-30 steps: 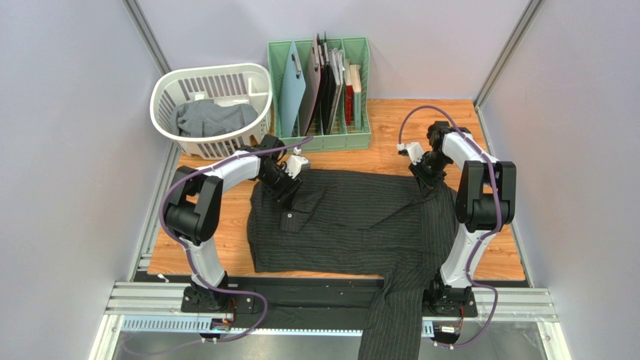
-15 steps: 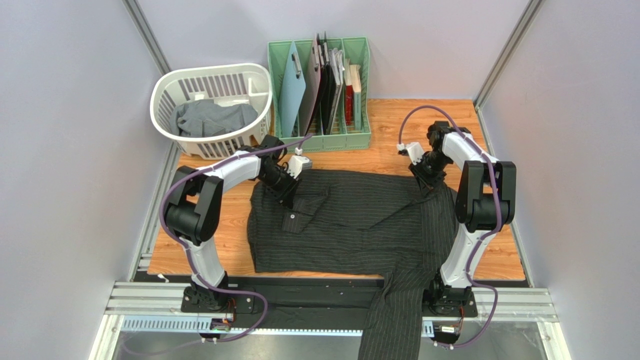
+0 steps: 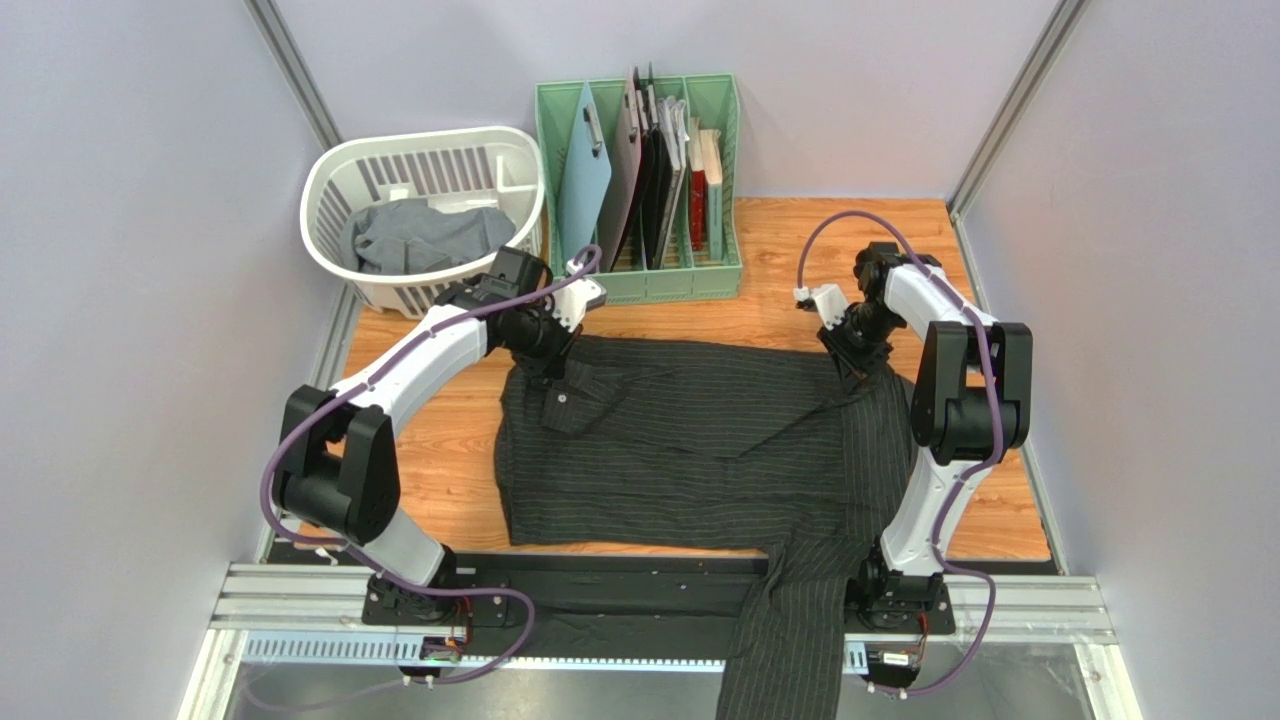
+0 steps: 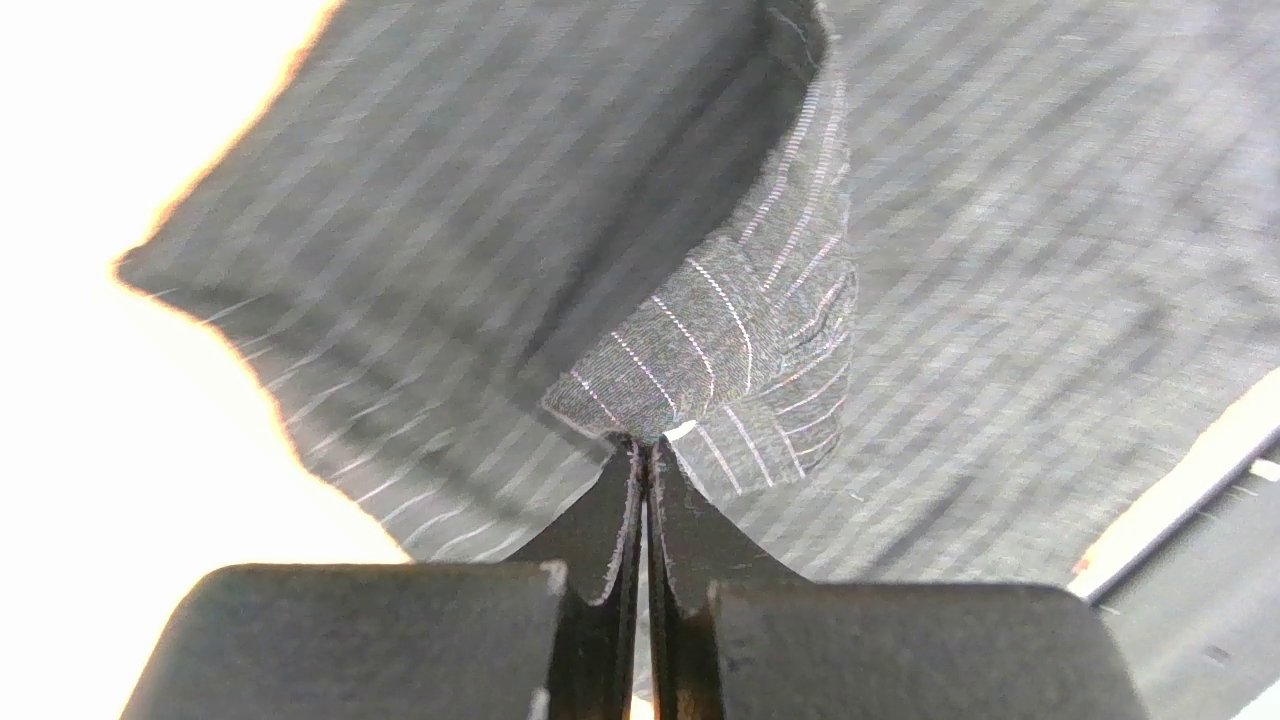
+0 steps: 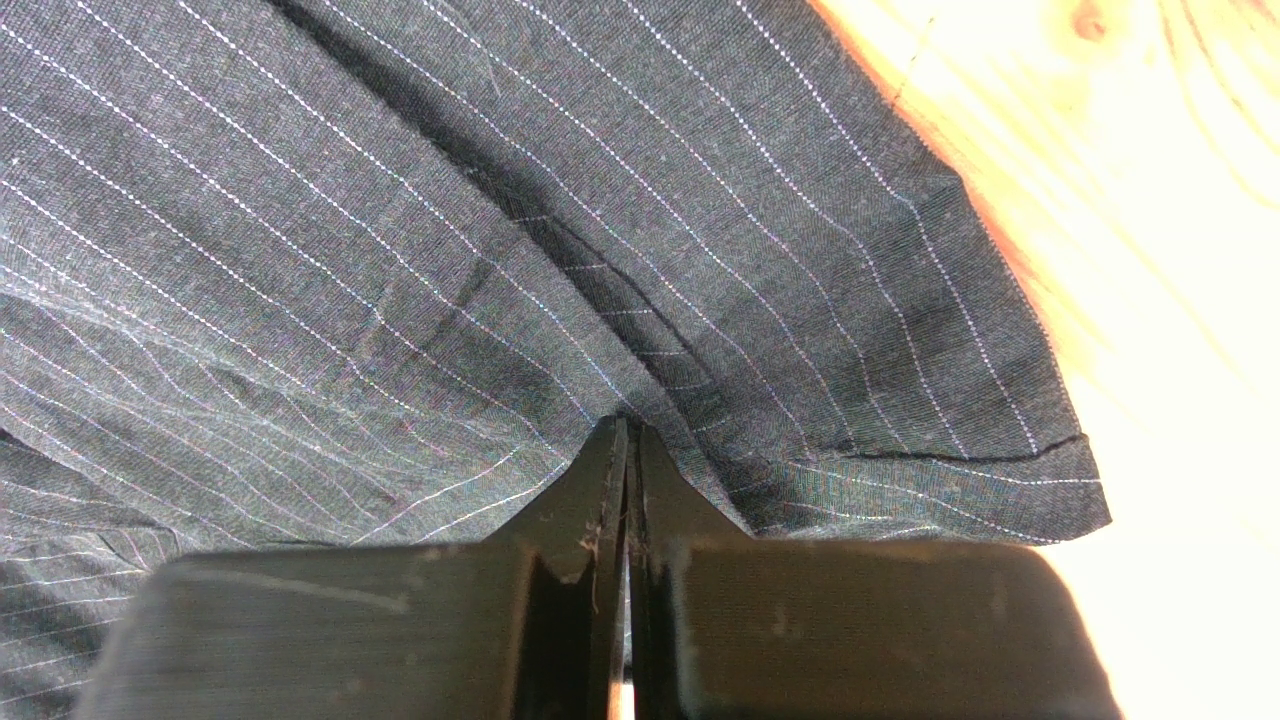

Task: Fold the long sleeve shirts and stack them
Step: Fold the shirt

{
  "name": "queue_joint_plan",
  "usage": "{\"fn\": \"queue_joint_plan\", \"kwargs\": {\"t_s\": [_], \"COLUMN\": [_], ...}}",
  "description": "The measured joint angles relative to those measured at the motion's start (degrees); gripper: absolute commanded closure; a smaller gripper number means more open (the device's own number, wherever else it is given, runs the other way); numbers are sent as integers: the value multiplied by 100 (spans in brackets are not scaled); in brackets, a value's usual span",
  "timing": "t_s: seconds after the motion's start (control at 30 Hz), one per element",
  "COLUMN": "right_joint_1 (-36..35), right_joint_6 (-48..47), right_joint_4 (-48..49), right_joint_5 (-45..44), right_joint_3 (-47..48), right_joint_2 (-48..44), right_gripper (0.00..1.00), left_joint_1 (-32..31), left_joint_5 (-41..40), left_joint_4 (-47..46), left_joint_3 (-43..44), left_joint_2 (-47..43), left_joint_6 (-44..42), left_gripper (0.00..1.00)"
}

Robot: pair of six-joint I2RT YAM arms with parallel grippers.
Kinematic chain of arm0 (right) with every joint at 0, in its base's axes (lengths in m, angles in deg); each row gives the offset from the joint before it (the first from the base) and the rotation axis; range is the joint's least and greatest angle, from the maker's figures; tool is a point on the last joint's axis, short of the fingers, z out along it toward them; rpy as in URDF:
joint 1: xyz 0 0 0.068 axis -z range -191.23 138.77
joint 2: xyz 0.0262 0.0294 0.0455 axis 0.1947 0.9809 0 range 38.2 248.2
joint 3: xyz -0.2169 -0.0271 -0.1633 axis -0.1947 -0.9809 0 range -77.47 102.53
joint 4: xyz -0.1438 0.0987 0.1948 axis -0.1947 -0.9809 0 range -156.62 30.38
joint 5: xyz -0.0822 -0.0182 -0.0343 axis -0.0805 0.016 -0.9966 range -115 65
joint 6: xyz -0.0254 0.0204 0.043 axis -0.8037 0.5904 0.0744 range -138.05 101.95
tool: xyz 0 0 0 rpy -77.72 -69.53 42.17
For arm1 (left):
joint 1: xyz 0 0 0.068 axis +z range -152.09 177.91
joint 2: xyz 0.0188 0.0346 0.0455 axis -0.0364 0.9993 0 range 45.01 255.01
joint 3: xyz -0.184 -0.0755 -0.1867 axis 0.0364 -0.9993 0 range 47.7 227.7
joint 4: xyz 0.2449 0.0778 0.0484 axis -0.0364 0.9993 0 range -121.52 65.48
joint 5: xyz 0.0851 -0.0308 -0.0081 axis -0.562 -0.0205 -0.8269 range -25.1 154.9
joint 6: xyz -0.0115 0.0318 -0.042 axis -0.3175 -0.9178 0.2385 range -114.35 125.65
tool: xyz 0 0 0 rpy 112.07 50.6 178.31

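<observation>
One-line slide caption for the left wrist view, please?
Left fingers pinched shut on a small fold of the black pinstriped shirt, near its edge.

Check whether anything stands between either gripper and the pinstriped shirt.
Nothing visible does. The left gripper and the right gripper are each shut on the black pinstriped shirt, with cloth pinched right at the fingertips. The white basket and green rack stand beyond the shirt's far edge, out of the way.

White/blk arms [image 3: 428, 348], purple cables [image 3: 842, 218], blk grippers [image 4: 643, 447] [image 5: 627, 428]
</observation>
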Motion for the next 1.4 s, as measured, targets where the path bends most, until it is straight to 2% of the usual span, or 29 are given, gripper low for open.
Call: {"fn": "queue_joint_plan", "kwargs": {"t_s": [0.17, 0.2, 0.3, 0.4, 0.53, 0.73, 0.83, 0.97, 1.03, 1.4], "right_joint_1": [0, 0, 0, 0, 0, -7, -28, -74, -111, -754], "right_joint_6": [7, 13, 31, 55, 162, 313, 358, 426, 468, 688], "right_joint_4": [2, 11, 46, 116, 251, 463, 570, 614, 570, 708], "right_joint_5": [-2, -4, -13, -46, -109, -157, -210, -313, -396, -831], "right_joint_3": [33, 42, 44, 44, 44, 44, 44, 114, 223, 1257], "right_joint_2": [0, 0, 0, 0, 0, 74, 256, 391, 483, 1137], "right_gripper": [100, 100, 100, 100, 100, 100, 100, 100, 100, 100], "left_joint_1": [96, 114, 219, 413, 544, 385, 243, 216, 262, 979], "left_joint_5": [-691, -828, -1185, -1322, -1355, -1036, -1014, -1086, -1143, -1344], "left_joint_4": [-140, -205, -376, -487, -649, -503, -387, -330, -256, 37], "left_joint_3": [37, 37, 35, 33, -129, -367, -455, -450, -256, 343], "left_joint_2": [321, 455, 697, 721, 415, 4, 295, 1062, 1165, 1657], "left_joint_6": [-105, -120, -153, -155, -168, -391, -509, -590, -621, -929], "left_gripper": [99, 83, 62, 59, 59, 62, 67, 71, 72, 76]}}
